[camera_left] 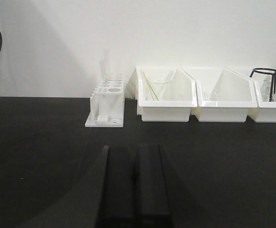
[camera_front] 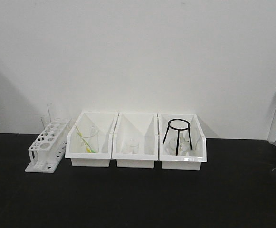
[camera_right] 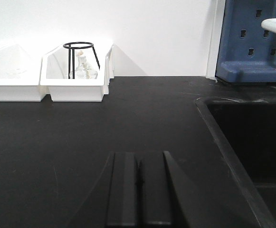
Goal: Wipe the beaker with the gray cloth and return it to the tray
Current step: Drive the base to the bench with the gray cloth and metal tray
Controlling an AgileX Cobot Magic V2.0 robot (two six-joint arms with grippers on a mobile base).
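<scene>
Matte black bench (camera_front: pixel 138 199), three glossy white plastic trays in a row: left tray (camera_front: pixel 90 161) holds a large clear glass beaker (camera_front: pixel 88 137), middle tray (camera_front: pixel 136 163) a small clear glass beaker (camera_front: pixel 132 145), right tray (camera_front: pixel 183 164) a black wire tripod (camera_front: pixel 178 135). A perforated white tube rack (camera_front: pixel 45 152) stands beside them. The right wrist view shows a recessed black sink (camera_right: pixel 256 142); the left gripper (camera_left: pixel 136 152) and right gripper (camera_right: pixel 138 157) have flat dark fingers pressed together, empty.

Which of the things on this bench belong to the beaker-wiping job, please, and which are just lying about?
Job:
large beaker in the left tray; small beaker in the middle tray (which is meant is unclear). No gray cloth in view.

Lying about:
test tube rack; black tripod; glass flask beneath it; right tray; sink; blue pegboard.
</scene>
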